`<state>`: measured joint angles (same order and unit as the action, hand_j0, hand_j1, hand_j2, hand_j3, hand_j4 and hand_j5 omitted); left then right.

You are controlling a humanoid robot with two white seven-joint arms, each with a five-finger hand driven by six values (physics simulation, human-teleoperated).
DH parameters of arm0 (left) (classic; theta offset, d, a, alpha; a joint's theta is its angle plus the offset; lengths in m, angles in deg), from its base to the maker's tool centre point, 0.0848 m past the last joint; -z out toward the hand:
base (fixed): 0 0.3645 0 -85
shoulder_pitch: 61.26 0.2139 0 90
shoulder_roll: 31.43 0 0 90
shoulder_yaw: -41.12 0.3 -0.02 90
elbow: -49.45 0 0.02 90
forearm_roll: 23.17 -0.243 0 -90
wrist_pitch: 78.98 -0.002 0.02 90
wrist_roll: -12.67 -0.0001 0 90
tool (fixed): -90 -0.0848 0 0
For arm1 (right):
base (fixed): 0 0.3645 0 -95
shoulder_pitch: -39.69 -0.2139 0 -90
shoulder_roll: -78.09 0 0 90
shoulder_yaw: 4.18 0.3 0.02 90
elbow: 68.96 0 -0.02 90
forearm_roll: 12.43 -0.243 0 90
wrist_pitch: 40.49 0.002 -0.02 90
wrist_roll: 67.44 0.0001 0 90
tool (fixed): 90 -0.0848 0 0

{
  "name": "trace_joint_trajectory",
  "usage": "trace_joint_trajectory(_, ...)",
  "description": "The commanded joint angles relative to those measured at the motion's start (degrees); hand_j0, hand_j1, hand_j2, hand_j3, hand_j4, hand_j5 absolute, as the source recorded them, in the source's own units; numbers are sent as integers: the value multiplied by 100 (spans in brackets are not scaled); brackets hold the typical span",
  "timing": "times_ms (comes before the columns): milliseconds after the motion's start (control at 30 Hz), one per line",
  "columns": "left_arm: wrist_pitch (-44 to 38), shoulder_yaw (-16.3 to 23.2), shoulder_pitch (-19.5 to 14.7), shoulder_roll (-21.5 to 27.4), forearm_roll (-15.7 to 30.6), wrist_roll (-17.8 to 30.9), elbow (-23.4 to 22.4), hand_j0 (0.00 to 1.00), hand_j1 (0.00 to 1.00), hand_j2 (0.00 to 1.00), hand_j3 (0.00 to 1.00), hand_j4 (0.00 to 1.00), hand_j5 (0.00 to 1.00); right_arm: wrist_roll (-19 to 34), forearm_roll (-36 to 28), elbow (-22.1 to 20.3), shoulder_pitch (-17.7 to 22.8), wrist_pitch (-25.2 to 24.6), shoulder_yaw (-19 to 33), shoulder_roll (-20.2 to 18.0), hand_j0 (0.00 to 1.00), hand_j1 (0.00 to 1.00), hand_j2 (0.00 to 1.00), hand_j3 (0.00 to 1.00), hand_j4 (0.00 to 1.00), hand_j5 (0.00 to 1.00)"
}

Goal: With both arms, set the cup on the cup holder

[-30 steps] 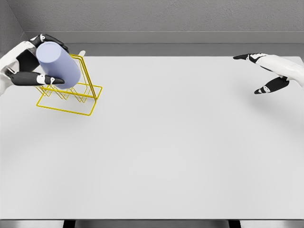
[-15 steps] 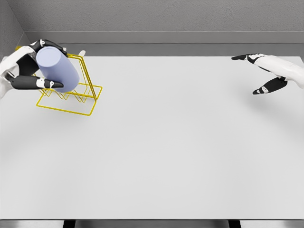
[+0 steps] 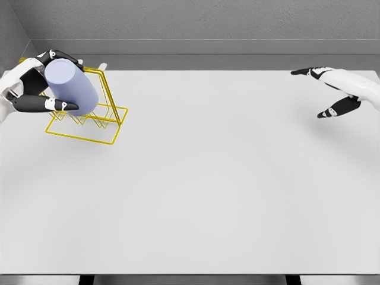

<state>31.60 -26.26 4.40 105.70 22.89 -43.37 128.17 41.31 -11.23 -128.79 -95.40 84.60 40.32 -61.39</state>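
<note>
A pale lavender cup (image 3: 72, 86) is tilted over the yellow wire cup holder (image 3: 89, 122) at the table's far left. My left hand (image 3: 44, 80) is wrapped around the cup from the left, thumb below and fingers over its top end. The cup hides the holder's upper left prongs, so I cannot tell whether it rests on them. My right hand (image 3: 323, 92) hovers at the far right edge of the table, fingers spread and holding nothing.
The white table (image 3: 214, 178) spreads wide in front and to the right of the holder. A grey wall (image 3: 196, 24) runs behind the table's far edge, close to the holder.
The left hand and cup shifted slightly down toward the holder between the earliest frame and now. The right hand barely drifted.
</note>
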Motion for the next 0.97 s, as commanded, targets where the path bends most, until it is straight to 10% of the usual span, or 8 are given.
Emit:
trace_joint_trajectory(0,-1,-21,0,15,35,-4,3,55,55,55,55,55,55,-3,-40,-2,0,-10,6,9,100,100,100,100,100,100)
trace_joint_trajectory(100,8,-3,0,24,26,14,-6,87,87,87,87,87,87,-3,-40,-2,0,-10,6,18,100,100,100,100,100,100)
trace_joint_trajectory(233,17,-21,-9,68,-18,14,3,96,96,96,96,96,96,-3,-40,-2,0,-10,6,26,100,100,100,100,100,100)
trace_joint_trajectory(567,69,-21,26,156,-18,84,55,97,97,97,97,97,97,-3,-40,-2,9,-10,6,0,100,100,100,100,100,100)
trace_joint_trajectory(700,1442,-74,299,446,-237,104,943,97,97,97,97,97,97,-3,-40,-2,9,-10,6,-17,100,100,100,100,100,100)
trace_joint_trajectory(933,1442,-74,879,490,-563,104,1857,100,100,100,100,100,100,-3,-40,-2,9,-10,7,-35,100,100,100,100,100,100)
